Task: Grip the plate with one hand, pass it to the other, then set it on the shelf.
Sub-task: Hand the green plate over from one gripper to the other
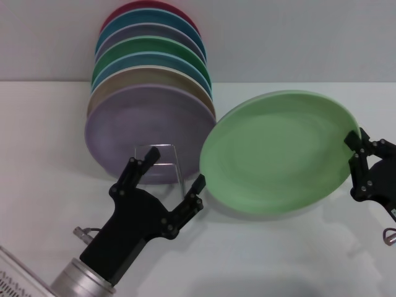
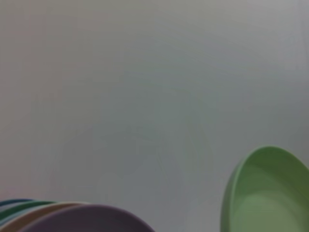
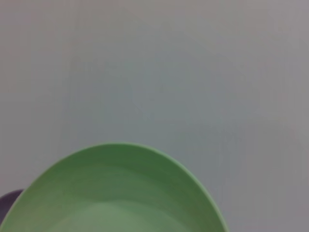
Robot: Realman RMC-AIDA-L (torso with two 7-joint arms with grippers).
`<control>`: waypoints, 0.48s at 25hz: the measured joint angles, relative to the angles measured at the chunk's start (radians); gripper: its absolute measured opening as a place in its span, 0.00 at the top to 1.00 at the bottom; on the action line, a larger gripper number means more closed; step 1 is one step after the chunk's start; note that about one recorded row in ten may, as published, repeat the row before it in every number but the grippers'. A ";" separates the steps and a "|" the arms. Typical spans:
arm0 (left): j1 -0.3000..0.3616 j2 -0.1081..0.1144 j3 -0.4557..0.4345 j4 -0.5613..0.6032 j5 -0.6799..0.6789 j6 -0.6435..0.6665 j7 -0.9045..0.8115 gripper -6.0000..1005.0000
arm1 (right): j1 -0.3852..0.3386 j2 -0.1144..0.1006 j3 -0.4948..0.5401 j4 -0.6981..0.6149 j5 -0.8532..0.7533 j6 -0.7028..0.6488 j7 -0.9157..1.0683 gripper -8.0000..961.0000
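Note:
The pale mint-green plate [image 1: 278,151] hangs tilted above the white table, its face turned toward me. My right gripper [image 1: 357,154] is shut on its right rim. My left gripper [image 1: 172,171] stands open at the lower left, one fingertip [image 1: 199,183] just short of the plate's left rim and not touching it. The shelf [image 1: 166,150] shows only as a bent silver wire loop in front of the stacked plates, right behind the left gripper. The plate also appears in the left wrist view [image 2: 268,193] and fills the near part of the right wrist view [image 3: 120,193].
Several coloured plates stand upright in a row in the rack against the back wall. A lavender plate [image 1: 145,133] is at the front, with tan, blue and dark green ones [image 1: 154,49] behind. A cable connector [image 1: 83,232] sticks out from the left arm.

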 joint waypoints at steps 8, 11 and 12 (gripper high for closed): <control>-0.024 -0.001 -0.002 -0.019 0.000 -0.061 -0.002 0.14 | 0.012 0.000 -0.004 -0.003 -0.010 0.000 -0.001 0.97; -0.027 0.000 -0.002 -0.020 0.000 -0.067 -0.003 0.14 | 0.013 0.000 -0.004 -0.003 -0.012 0.000 -0.001 0.97; -0.027 0.000 -0.002 -0.020 0.000 -0.067 -0.003 0.14 | 0.013 0.000 -0.004 -0.003 -0.015 0.001 -0.001 0.97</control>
